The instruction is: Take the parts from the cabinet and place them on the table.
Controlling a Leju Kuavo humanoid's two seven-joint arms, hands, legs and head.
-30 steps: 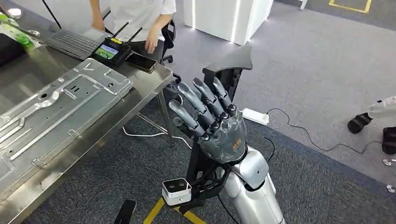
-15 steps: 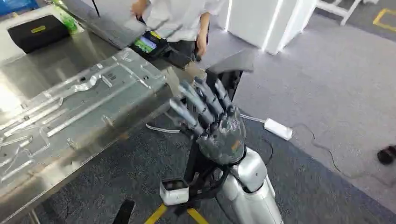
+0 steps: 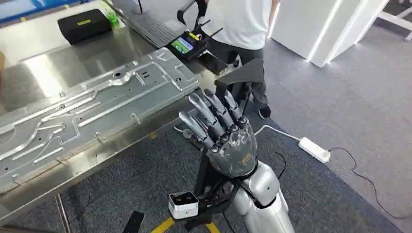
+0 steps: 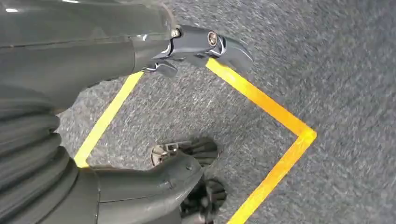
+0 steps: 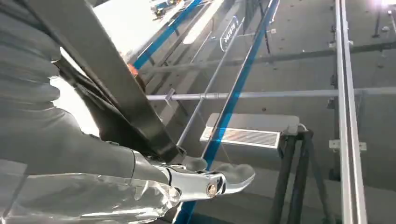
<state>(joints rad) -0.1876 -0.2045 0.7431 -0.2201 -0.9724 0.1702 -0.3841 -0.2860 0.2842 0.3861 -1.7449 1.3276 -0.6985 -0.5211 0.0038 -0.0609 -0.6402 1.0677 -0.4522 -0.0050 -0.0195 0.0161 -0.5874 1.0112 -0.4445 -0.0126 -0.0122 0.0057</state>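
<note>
Black part (image 3: 228, 92): long, dark, flat angular plastic piece, upright in right hand (image 3: 223, 138), fingers extended along it, beside steel table (image 3: 29, 73). Left hand (image 4: 140, 46) over floor, holding nothing, fingers apart.

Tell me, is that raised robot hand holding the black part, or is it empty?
Holding it. In the head view the right hand grips a tall black part, its fingers laid up along it.
</note>
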